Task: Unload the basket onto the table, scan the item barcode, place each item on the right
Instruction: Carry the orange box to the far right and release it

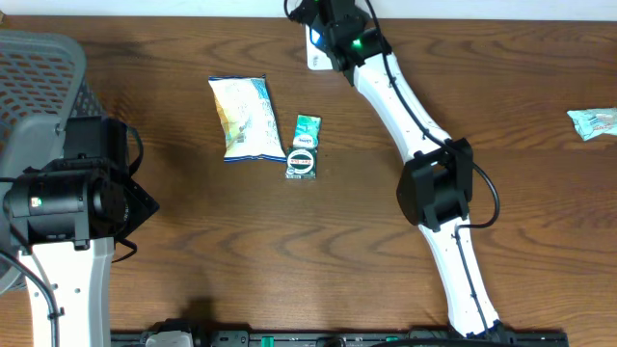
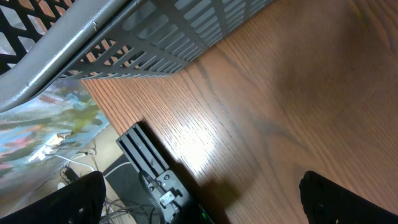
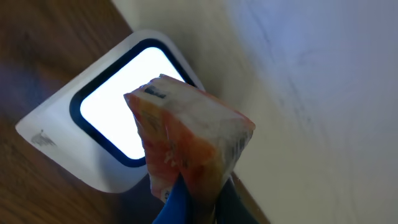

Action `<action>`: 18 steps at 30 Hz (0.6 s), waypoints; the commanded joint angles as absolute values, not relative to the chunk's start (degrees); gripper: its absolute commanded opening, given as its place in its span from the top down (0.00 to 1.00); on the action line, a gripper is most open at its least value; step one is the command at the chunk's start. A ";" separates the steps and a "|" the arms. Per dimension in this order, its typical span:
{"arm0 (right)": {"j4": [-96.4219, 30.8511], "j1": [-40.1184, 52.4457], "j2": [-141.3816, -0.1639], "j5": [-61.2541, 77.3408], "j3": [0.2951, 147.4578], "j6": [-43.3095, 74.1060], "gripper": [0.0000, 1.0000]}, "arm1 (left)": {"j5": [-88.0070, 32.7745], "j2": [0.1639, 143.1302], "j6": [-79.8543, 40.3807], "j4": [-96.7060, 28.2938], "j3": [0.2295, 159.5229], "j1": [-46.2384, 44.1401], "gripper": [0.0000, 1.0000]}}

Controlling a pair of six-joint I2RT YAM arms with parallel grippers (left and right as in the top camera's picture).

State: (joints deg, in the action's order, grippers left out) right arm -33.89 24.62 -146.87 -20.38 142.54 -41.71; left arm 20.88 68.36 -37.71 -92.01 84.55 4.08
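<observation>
An orange and white packet [image 3: 186, 134], the item, is pinched at its lower end by my right gripper [image 3: 200, 208], which is shut on it. The packet stands right in front of the lit window of the white scanner [image 3: 59, 134], near the wall. From overhead, my right gripper [image 1: 331, 29] hovers over the scanner [image 1: 314, 60] at the table's far edge, and the packet is hidden under it. Near the table's front left corner, my left gripper [image 2: 205, 205] is wide open and holds nothing, its dark fingertips [image 2: 71, 199] at the frame's lower corners.
A grey mesh basket [image 1: 39, 67] stands at the far left, close above the left arm [image 1: 72, 198]. A white snack bag [image 1: 246, 118] and a small green packet [image 1: 304, 146] lie mid-table. Another wrapped packet [image 1: 593, 122] lies at the right edge.
</observation>
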 commanded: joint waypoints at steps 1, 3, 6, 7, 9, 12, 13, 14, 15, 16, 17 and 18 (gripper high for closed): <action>-34.15 21.80 -138.76 -20.21 142.65 -35.07 0.99 | 21.06 68.14 -38.46 -92.31 84.60 4.32 0.02; -35.53 19.79 -135.94 -20.21 142.65 -32.01 0.99 | 21.06 68.14 -38.46 -92.31 84.60 4.32 0.02; -39.00 16.21 -132.62 -20.23 142.65 -26.98 0.99 | 21.06 68.14 -38.46 -92.31 84.60 4.32 0.02; -40.56 14.68 -131.72 -20.25 142.65 -24.58 0.99 | 21.04 68.14 -38.46 -92.31 84.60 4.32 0.02; -44.56 11.05 -130.47 -20.23 142.65 -18.90 0.99 | 21.06 68.14 -38.46 -92.33 84.60 4.32 0.02; -51.81 4.82 -130.06 -20.21 142.65 -10.02 0.98 | 21.04 68.14 -38.46 -92.31 84.60 4.32 0.02; -54.33 2.72 -130.13 -20.21 142.65 -7.40 0.98 | 21.04 68.14 -38.46 -92.31 84.60 4.32 0.02; -56.86 0.58 -130.41 -20.21 142.65 -4.67 0.99 | 21.04 68.14 -38.46 -92.31 84.60 4.32 0.02; -59.42 -1.56 -130.54 -20.21 142.65 -1.69 0.98 | 21.04 68.14 -38.46 -92.31 84.60 4.32 0.02; -61.78 -3.73 -130.85 -20.21 142.61 1.67 0.99 | 21.04 68.14 -38.46 -92.31 84.60 4.32 0.02; -64.20 -6.20 -130.98 -20.14 142.58 5.89 0.98 | 21.04 68.14 -38.46 -92.31 84.60 4.32 0.02; -66.11 -8.29 -131.24 -20.16 142.50 9.56 0.99 | 21.04 68.14 -38.46 -92.31 84.60 4.32 0.03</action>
State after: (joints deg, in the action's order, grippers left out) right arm -63.29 -3.97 -129.67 -19.81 142.91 -5.82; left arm 20.88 68.36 -37.71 -92.01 84.55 4.08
